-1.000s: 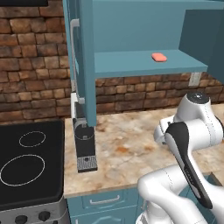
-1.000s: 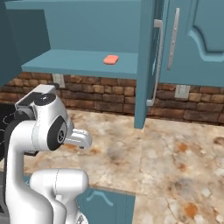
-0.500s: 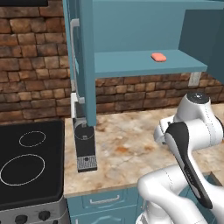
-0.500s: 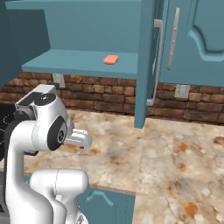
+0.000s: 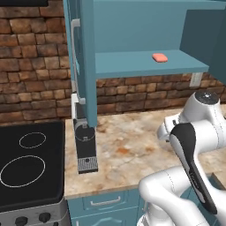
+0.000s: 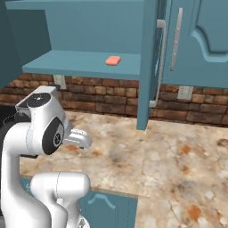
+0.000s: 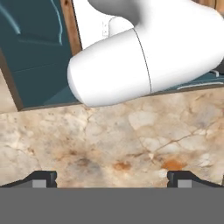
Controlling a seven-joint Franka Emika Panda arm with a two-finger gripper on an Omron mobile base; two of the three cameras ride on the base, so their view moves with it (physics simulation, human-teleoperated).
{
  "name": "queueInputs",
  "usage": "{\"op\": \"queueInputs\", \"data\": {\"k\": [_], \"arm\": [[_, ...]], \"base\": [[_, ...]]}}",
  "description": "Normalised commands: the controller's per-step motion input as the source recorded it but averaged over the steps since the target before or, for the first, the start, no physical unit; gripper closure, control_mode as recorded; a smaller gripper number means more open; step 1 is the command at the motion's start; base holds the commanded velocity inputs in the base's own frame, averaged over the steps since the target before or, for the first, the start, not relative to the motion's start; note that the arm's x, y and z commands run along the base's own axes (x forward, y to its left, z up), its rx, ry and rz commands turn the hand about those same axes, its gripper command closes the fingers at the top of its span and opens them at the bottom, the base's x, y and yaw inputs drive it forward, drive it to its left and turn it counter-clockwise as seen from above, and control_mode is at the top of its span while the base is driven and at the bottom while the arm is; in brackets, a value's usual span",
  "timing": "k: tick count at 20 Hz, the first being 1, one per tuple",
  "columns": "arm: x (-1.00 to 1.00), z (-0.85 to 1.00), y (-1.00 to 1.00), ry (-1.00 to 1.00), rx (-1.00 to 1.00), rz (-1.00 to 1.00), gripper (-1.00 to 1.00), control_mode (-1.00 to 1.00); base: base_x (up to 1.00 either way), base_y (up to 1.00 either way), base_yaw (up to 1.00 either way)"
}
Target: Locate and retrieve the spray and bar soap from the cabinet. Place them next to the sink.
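While the cabinet stands with its door swung wide, the bar soap lies flat on the teal shelf, near the right end in the left base view and toward the right end of the shelf in the right base view. From the left, a dark coffee machine is seen on the marble counter just below the open door's edge, with a black cooktop beside it; the right base view instead takes in a closed neighbouring cabinet door with a pale bar handle, and wall outlets on the brick backsplash. Along the hand view, the gripper points down at bare counter, its two dark fingertips set far apart at the lower corners with nothing between them. That same view catches the teal base cabinet fronts past the counter's edge.
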Motion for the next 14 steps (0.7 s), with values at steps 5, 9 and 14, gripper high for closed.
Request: {"op": "queueInputs", "data": {"k": [5,9,14], "arm": [[-0.25,0.58,0.04,-0.31,-0.05,-0.05,-1.0,-1.0],[-0.07,0.6,-0.04,-0.39,-0.1,-0.03,-1.0,-1.0],[-0.05,0.63,-0.07,-0.19,-0.01,-0.03,-1.0,-1.0]], "base": [[0.0,0.0,0.0],[0.0,0.0,0.0],[0.0,0.0,0.0]]}}
